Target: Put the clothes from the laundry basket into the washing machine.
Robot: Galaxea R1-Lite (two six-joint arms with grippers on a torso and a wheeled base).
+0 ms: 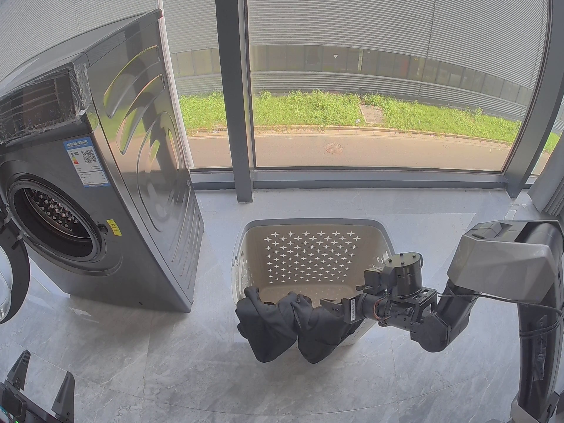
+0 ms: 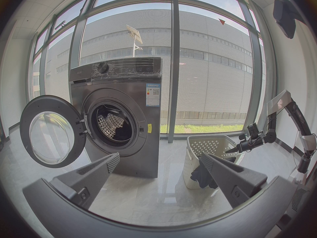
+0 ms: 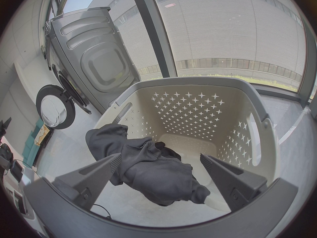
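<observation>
Held out level, right claw (image 3: 159, 157) spread over clothes (image 1: 294, 324) on laundry basket (image 1: 252, 248) rim; left claw (image 2: 159, 156) open

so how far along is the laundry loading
Done: the grey washing machine's round door stands open; its drum looks empty. In hand: the open right gripper straddles the dark cloth garment draped over the cream perforated laundry basket's rim, not gripping. Remaining: grasp it and load it.

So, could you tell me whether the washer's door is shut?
No, the door is swung wide open to one side, leaving the drum exposed.
</observation>
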